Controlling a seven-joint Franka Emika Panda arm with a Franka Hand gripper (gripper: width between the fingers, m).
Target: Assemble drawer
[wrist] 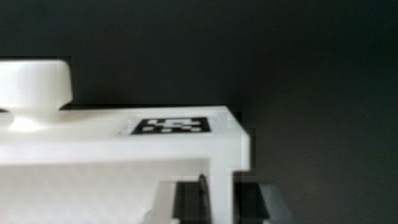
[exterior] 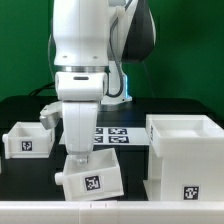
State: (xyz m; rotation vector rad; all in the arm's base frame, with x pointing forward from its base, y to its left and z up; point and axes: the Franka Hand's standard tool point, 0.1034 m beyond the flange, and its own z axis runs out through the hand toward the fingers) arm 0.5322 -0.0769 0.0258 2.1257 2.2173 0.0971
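Observation:
My gripper point(exterior: 79, 158) points down in the front middle of the exterior view. It is shut on the thin side wall of a small white drawer point(exterior: 93, 176), which carries a marker tag and lies tilted. In the wrist view the gripper point(wrist: 222, 186) shows two dark fingers point(wrist: 185, 202) pinching the white wall point(wrist: 222, 205). The drawer's body point(wrist: 107, 160) with its tag and a round white knob point(wrist: 32, 85) also shows there. The large white drawer housing point(exterior: 187, 152) stands at the exterior view's right. A second small white drawer point(exterior: 27, 139) sits at the left.
The marker board point(exterior: 113, 134) lies flat behind the held drawer, between the two other parts. The arm's white body point(exterior: 82, 60) rises over the table's middle. The table top is black, with a bright green wall behind.

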